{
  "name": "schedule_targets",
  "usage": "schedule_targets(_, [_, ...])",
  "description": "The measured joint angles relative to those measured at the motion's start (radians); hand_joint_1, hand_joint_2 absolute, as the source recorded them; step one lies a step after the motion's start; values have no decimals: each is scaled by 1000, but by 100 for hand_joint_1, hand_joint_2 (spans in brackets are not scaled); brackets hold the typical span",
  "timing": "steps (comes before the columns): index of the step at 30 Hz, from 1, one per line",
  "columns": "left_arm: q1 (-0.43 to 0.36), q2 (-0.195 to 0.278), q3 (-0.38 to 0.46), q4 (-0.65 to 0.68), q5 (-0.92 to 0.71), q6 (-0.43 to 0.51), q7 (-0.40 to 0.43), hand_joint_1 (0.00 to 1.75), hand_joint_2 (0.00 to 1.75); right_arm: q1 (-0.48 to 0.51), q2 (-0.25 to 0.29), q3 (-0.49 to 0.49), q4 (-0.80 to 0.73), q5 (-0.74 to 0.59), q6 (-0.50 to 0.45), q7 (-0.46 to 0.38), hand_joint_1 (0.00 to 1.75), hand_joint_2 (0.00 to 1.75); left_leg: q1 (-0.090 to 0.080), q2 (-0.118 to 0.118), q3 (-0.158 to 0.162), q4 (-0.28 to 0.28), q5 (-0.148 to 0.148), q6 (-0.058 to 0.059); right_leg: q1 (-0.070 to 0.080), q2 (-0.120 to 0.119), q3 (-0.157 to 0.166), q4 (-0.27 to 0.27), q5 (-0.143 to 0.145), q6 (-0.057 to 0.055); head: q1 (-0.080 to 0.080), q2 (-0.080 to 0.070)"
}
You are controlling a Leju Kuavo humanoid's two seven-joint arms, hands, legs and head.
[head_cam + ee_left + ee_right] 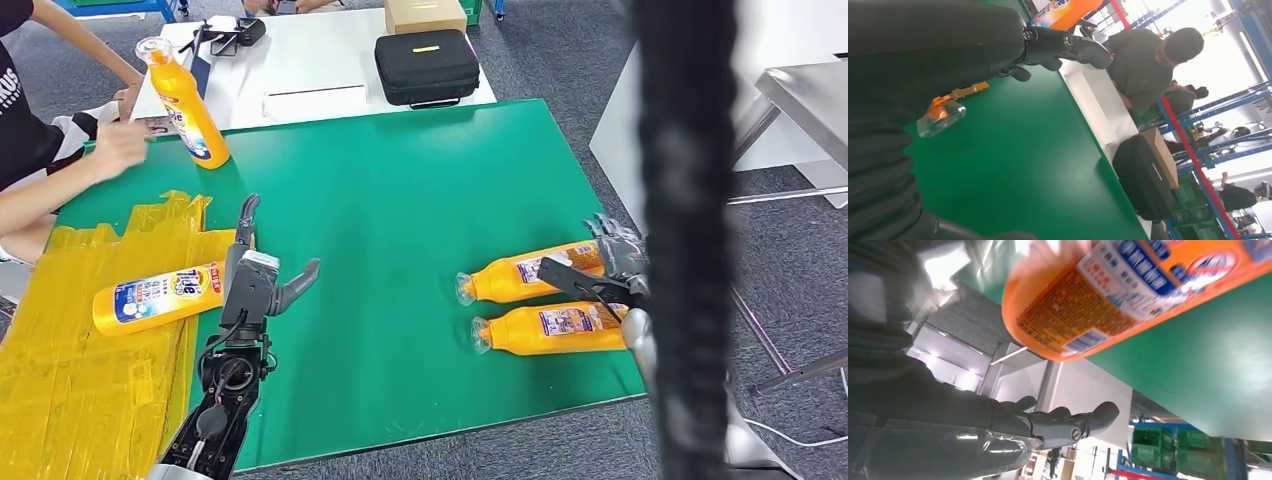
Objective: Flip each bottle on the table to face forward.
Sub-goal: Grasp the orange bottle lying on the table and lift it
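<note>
Several orange bottles are on the green table (400, 200). One bottle (160, 297) lies on yellow tape at the left, its clear cap (942, 116) close beside my left hand (262, 280), whose fingers are spread and hold nothing. Two more bottles (535, 272) (555, 328) lie side by side at the right, caps pointing left. My right hand (612, 262) sits at their bases, partly hidden; its fingers (1063, 424) stretch out apart from the nearest bottle's base (1128, 295). Another bottle (185, 100) stands upright at the far left.
A person's hand (118, 142) moves over the table beside the upright bottle. A white table behind carries a black case (427, 66) and a cardboard box (424, 14). A blurred dark vertical band (690, 240) covers part of the right side. Yellow tape (90, 380) covers the table's left corner.
</note>
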Motion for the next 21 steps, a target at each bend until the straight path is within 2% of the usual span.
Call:
schedule_targets(16, [-6, -1, 1, 27, 2, 10, 6, 0, 175, -34, 45, 56, 124, 31, -20, -13, 0, 175, 0, 0, 0, 0, 0, 0, 0, -1, 0, 0, 0, 0, 0, 0])
schedule_targets(21, [-7, -1, 1, 29, 2, 10, 16, 0, 175, -58, 45, 80, 177, 37, 2, -15, 14, 175, 0, 0, 1, 0, 0, 0, 0, 0, 0, 0, 0, 0, 0, 0])
